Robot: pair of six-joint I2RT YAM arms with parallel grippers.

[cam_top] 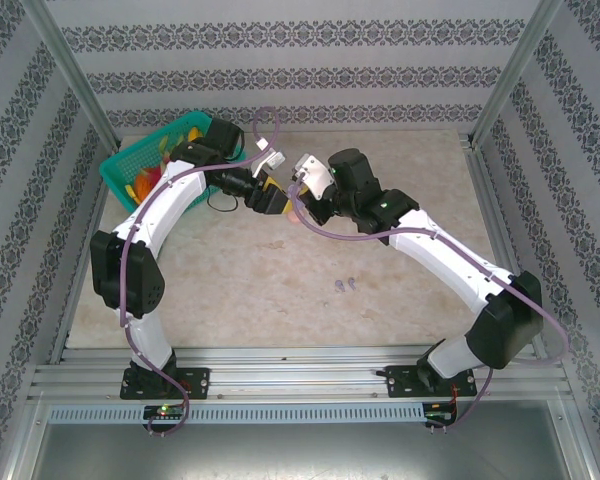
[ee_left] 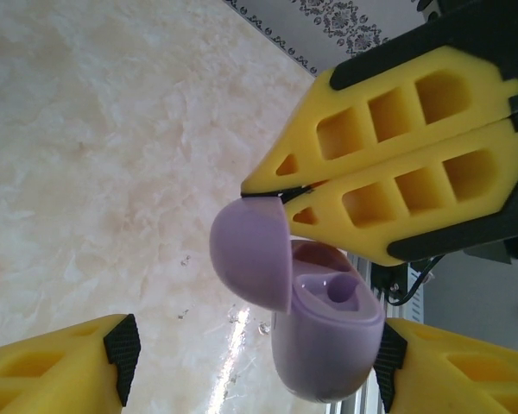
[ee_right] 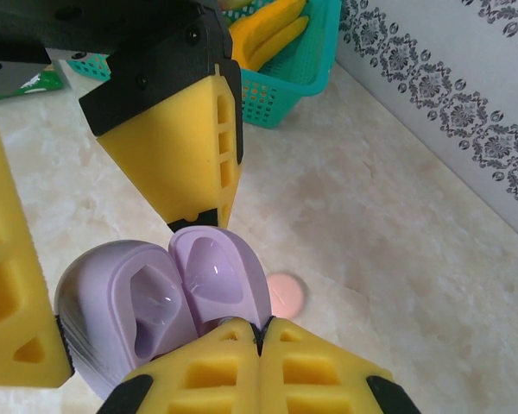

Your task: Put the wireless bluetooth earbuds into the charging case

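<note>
A lilac charging case (ee_left: 328, 345) hangs in the air with its lid (ee_left: 250, 254) swung open and its sockets empty. My right gripper (ee_right: 261, 332) is shut on the lid's rim (ee_right: 216, 272), and its yellow fingertips (ee_left: 268, 185) meet just above the lid. My left gripper (ee_left: 255, 358) is open around the case body. One pad (ee_left: 388, 354) touches the body, while the other finger (ee_left: 112, 349) stands well clear. Both grippers meet over the far middle of the table (cam_top: 280, 197). Two tiny lilac earbuds (cam_top: 344, 287) lie on the table nearer the arm bases.
A round pink case (ee_right: 287, 295) lies on the marble table under the grippers. A teal basket (cam_top: 145, 160) holding yellow and orange items stands at the far left corner. Metal frame posts and patterned walls enclose the table.
</note>
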